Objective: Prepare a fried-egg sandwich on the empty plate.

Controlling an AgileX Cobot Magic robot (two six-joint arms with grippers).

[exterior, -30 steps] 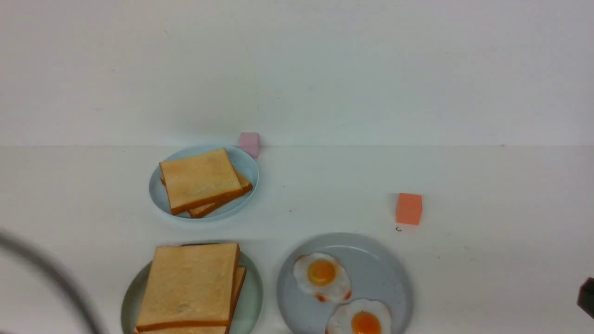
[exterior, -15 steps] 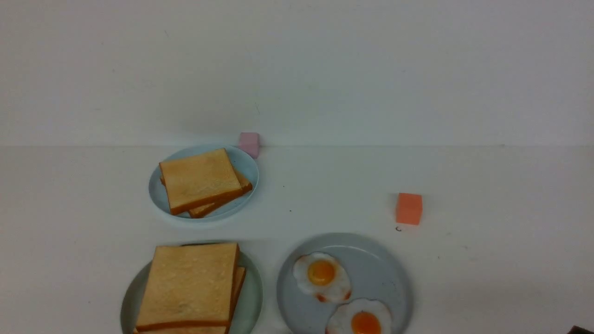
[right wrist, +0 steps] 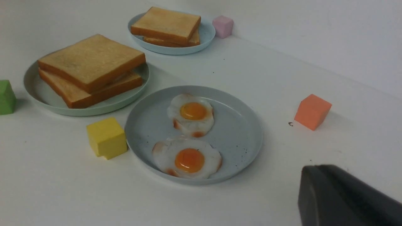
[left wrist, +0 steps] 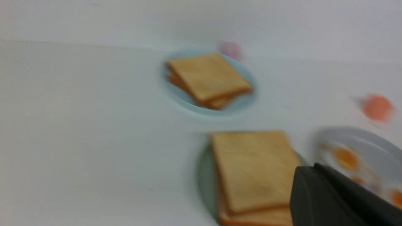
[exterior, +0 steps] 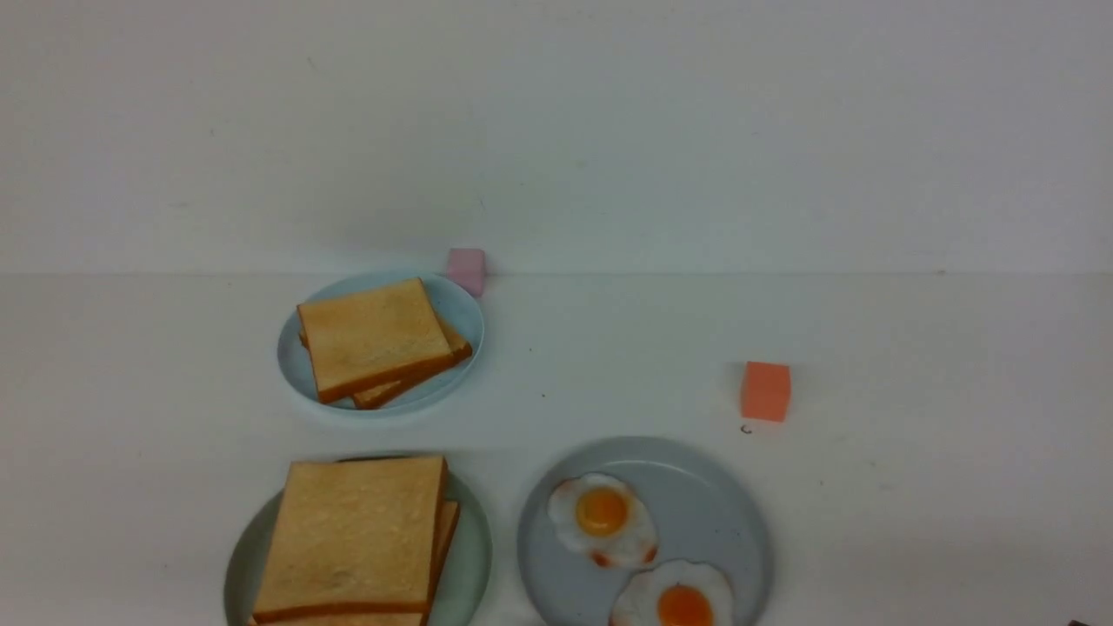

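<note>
Two square toast slices [exterior: 352, 535] lie stacked on the pale mint-green plate [exterior: 474, 556] at the front left. They also show in the right wrist view [right wrist: 91, 61] and, blurred, in the left wrist view [left wrist: 254, 169]. I see no egg between them. Two fried eggs [exterior: 602, 517] [exterior: 674, 600] lie on the grey-blue speckled plate [exterior: 704, 513] to the right. Of my left gripper [left wrist: 306, 171] only one dark piece shows, near the stack's right edge. My right gripper [right wrist: 311, 171] is also one dark piece, above bare table right of the egg plate. It is a sliver in the front view's bottom right corner [exterior: 1078, 622].
A small light-blue plate [exterior: 456, 313] with two more toast slices [exterior: 374, 335] stands behind the mint plate. A pink cube [exterior: 467, 268] is at the wall and an orange cube [exterior: 766, 391] at mid right. A yellow cube [right wrist: 106, 137] and a green cube [right wrist: 6, 96] sit at the front.
A blurred grey part at the front left has left the front view. The dark right gripper has dropped from the right edge to the bottom corner. Plates and food have not moved.
</note>
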